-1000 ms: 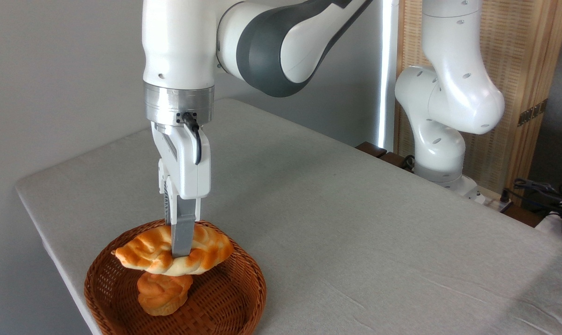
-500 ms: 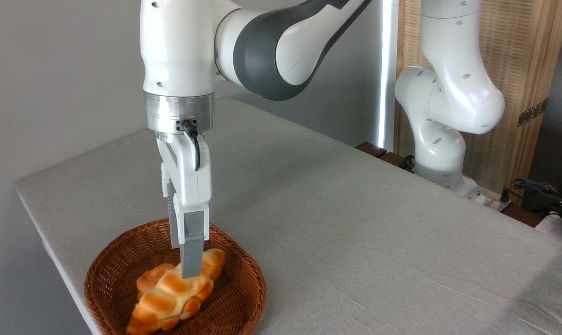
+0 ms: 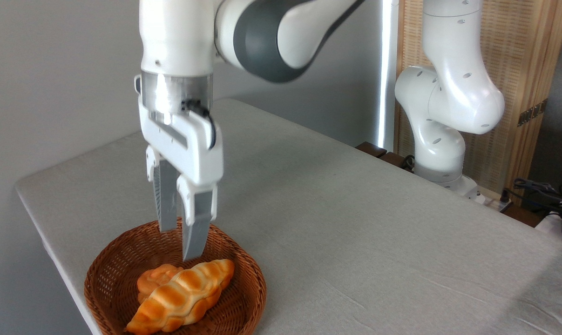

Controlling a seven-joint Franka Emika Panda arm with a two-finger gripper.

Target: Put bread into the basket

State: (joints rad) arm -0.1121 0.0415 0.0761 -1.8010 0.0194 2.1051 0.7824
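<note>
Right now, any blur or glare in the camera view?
Camera view: gripper and wrist slightly motion-blurred; bread and basket sharp. Bright strip of light behind the arm is blown out; soft highlights on the arm, no hard shadows on the table.

Released from the gripper (image 3: 180, 242), which has opened, risen and turned so both fingers (image 3: 194, 232) show apart, the bread (image 3: 180, 298) has dropped into the basket (image 3: 243, 298), lying against the round bun (image 3: 152, 280).

One loaf (image 3: 180, 298); one bun (image 3: 156, 279); one basket (image 3: 118, 260)
</note>
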